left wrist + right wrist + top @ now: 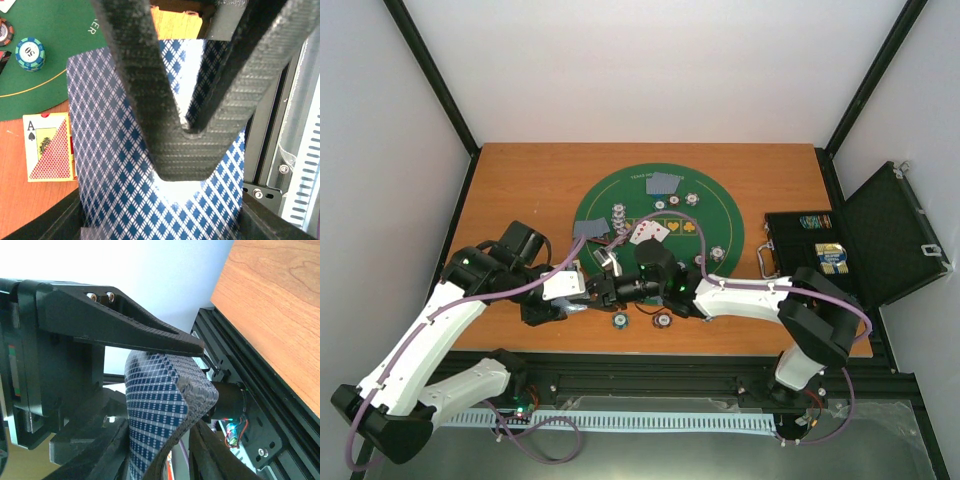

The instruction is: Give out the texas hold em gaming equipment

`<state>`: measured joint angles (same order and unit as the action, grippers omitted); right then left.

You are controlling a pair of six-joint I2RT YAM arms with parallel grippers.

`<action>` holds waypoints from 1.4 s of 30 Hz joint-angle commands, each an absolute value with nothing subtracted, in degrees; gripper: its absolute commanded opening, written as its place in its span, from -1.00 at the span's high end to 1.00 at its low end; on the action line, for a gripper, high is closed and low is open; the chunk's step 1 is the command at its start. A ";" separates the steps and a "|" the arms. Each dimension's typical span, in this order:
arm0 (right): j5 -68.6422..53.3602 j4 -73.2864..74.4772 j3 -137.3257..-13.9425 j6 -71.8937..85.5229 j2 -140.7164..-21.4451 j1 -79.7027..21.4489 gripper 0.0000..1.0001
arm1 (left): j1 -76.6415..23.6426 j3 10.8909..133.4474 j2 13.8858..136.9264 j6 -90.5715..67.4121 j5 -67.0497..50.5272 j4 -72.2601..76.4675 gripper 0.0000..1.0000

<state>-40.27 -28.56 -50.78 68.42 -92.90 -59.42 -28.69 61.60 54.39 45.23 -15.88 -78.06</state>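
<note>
A: Two grippers, one card. Who has it?
B: The left gripper [160,207] is closed on the side edges of the blue diamond-backed playing card [115,165], over the bare wood to the front left of the round green felt mat [60,22]. The right gripper [196,390] has its jaws partway apart, with that card bowed between them and touching the upper finger [150,335]. Whether the lower one presses it is hidden.
A: And round about?
B: Orange-brown wooden tabletop [520,190], plain white walls [650,60], black frame posts [435,75], and a black rail [650,375] along the near edge. An open black hard case [885,235] stands at the right.
A: Anything legible?
B: A teal striped poker chip [30,54] reads "50". A yellow-edged card [47,147] shows "A" and a spade. The mat's lettering is too small to read.
A: One card or a stack?
B: Cannot tell; dark fingers cover much of it.
</note>
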 commanded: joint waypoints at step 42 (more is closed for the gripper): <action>-37.88 -20.80 -48.35 67.57 -85.59 -56.25 0.29 | -28.82 62.31 53.90 45.03 -14.98 -78.45 -0.06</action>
